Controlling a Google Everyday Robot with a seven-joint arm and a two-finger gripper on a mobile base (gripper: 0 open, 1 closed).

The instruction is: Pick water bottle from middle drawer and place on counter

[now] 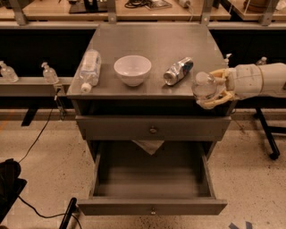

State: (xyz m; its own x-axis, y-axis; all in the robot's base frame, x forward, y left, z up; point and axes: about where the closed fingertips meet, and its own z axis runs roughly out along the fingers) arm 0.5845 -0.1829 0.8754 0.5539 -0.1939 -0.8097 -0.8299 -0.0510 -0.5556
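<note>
My gripper [211, 89] reaches in from the right and is shut on the water bottle [203, 85], a clear bottle seen nearly end-on. It holds the bottle at the front right corner of the counter [152, 42], at about counter-edge height and just off the edge. The middle drawer [152, 206] is pulled out below and looks empty inside. The drawer above it [152, 129] is closed.
On the counter lie a fatter clear bottle [88, 68] at the left, a white bowl [132, 69] in the middle and a crushed can [178, 70] to its right. Small bottles [49, 72] stand on a side ledge. A pale workbench [53, 9] runs behind. A chair leg [268, 138] stands at right.
</note>
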